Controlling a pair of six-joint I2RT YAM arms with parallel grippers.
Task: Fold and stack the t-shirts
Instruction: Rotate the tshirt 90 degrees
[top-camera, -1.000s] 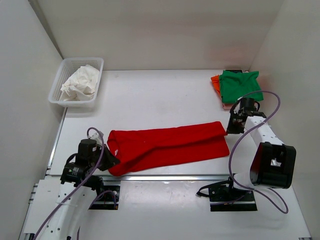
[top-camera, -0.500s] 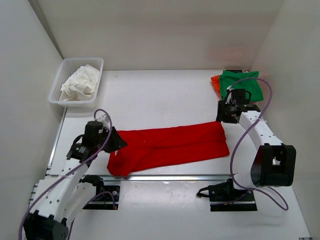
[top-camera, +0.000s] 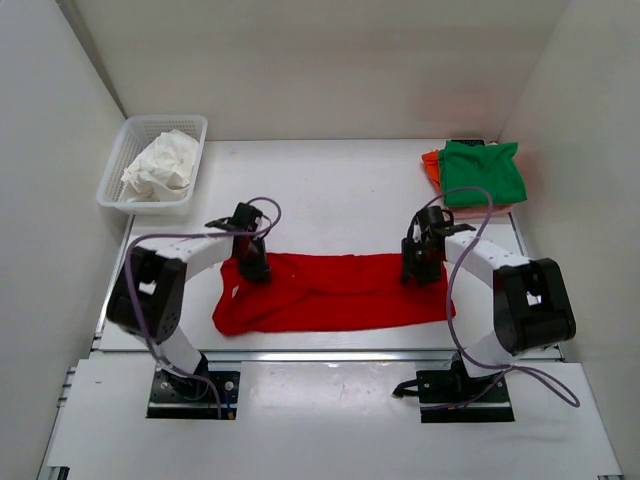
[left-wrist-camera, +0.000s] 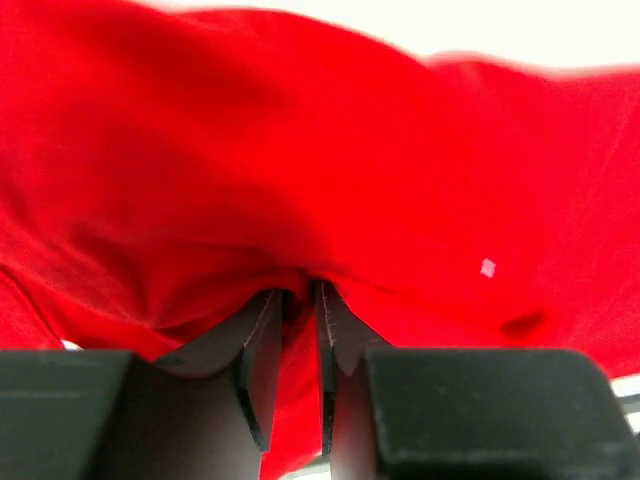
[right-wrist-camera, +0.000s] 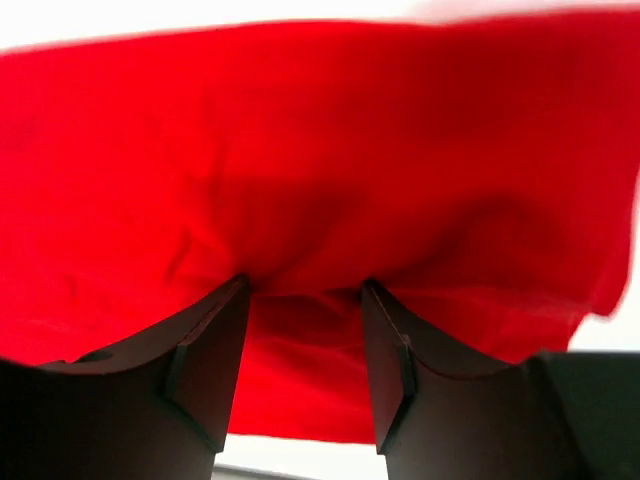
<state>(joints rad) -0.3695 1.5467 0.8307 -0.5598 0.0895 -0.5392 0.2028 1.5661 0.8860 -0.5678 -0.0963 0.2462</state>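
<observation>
Left hand (top-camera: 252, 268): swung from the near left corner of the red t-shirt (top-camera: 330, 300) to its far left edge, part open on the cloth there.
Right hand (top-camera: 418, 272): drawn leftward from the red t-shirt's far right corner, open on the cloth.
Red t-shirt: formerly slanted, now more level.

**Two Arms Reach In, Tools Low**

Both arms bend forward with their tools pointing down. The left tool (top-camera: 252, 268) has its fingers (left-wrist-camera: 262, 340) almost together, resting on the red t-shirt (top-camera: 330, 295). The right tool (top-camera: 415, 270) holds its fingers (right-wrist-camera: 390, 350) wider apart, with cloth bunched between them.
</observation>
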